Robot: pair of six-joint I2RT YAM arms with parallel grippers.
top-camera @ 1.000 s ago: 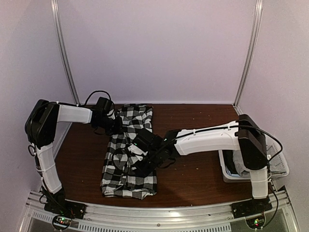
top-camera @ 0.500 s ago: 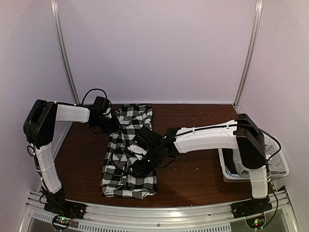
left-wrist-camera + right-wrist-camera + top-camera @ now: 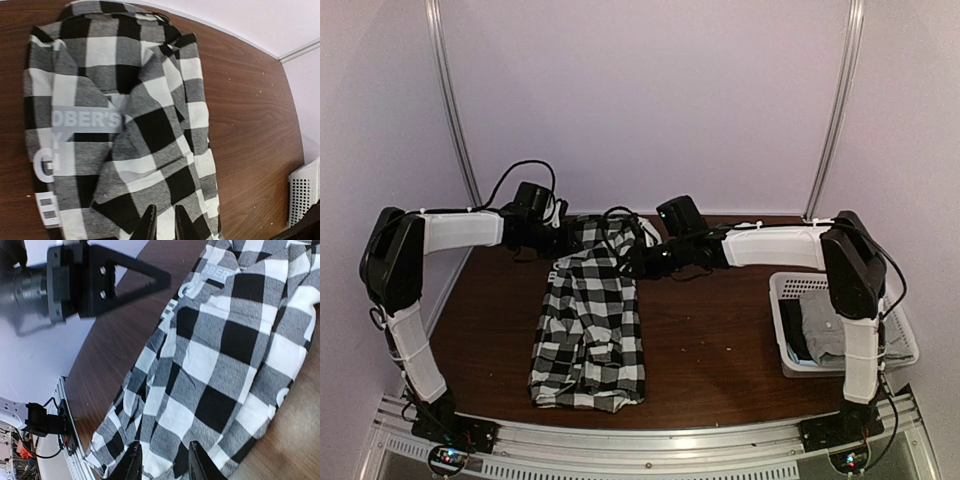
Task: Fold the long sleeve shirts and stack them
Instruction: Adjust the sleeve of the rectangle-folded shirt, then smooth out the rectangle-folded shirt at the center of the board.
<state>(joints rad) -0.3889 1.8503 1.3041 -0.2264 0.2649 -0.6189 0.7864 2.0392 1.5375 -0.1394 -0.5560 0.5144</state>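
Checked shirt [image 3: 590,320]: a long strip left of centre on the worktop [image 3: 720,340], collar end toward the top of the frame.
Grey shirt [image 3: 823,330]: in the basket [image 3: 788,290], lower right.
Left tool [image 3: 164,222]: narrow gap, nothing between the tips, above the collar end.
Right tool [image 3: 164,460]: wider gap, holding nothing, beside the same end.
Risk: pinching only the top layer would likely let the tucked sleeve spill out. Uneven grips would skew the fold.
Change: a second ago the right tool sat low over the shirt's middle. It is now at upper centre, and the middle lies flatter.
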